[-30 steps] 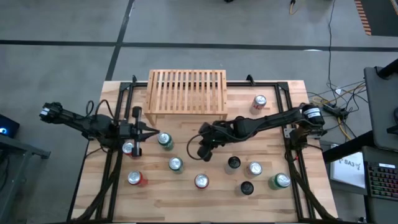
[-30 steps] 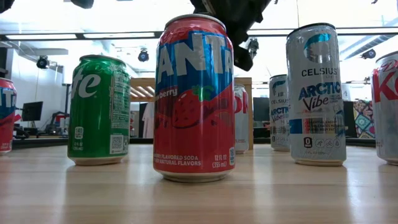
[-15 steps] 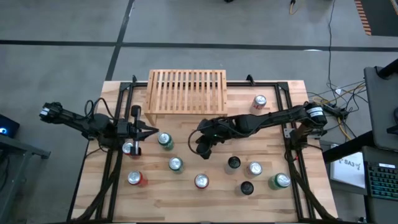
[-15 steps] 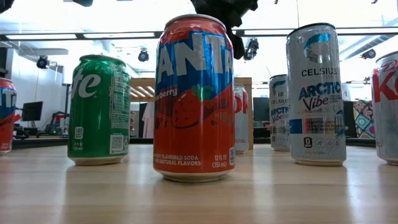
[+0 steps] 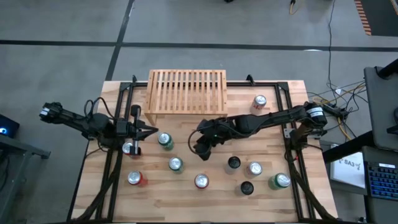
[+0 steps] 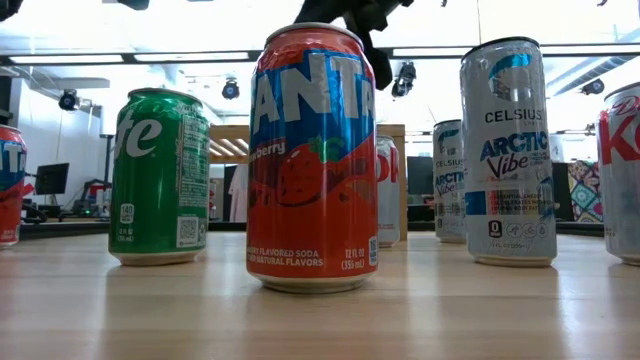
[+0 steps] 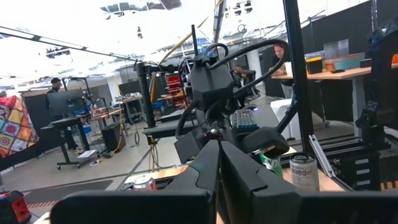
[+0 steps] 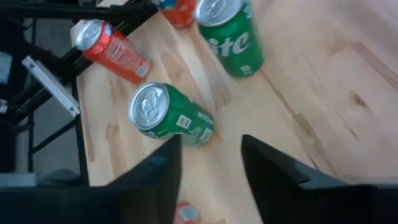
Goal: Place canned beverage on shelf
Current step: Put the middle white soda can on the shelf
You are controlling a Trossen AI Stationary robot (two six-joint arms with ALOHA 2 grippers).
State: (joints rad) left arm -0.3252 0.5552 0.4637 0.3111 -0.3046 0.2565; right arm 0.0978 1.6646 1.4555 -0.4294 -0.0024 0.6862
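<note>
**Right arm stretched over the middle of the desk, cans standing all around**

From where I stand, the shelf (image 5: 187, 91) sits at twelve o'clock on the desk (image 5: 186, 193), its long axis running side to side, from nine to three, and its slats running front to back. Nothing stands on it.

The cans are all upright, tops to the ceiling. The green can (image 5: 165, 140) nearest the middle stands at about nine o'clock from the right gripper (image 5: 203, 151), just apart from it. Another green can (image 5: 175, 164) stands at seven o'clock of that gripper, and a red can (image 5: 201, 181) at six.

The right arm reaches in from three o'clock, long and low across the desk, its wrist bent downward. Its gripper is partly open, with bare wood showing between the fingers (image 8: 273, 174) and nothing held.

The left arm comes in from nine o'clock, lying nearly level. The left gripper (image 5: 151, 131) points toward three, its fingers pressed together on nothing, just beside the first green can.
</note>
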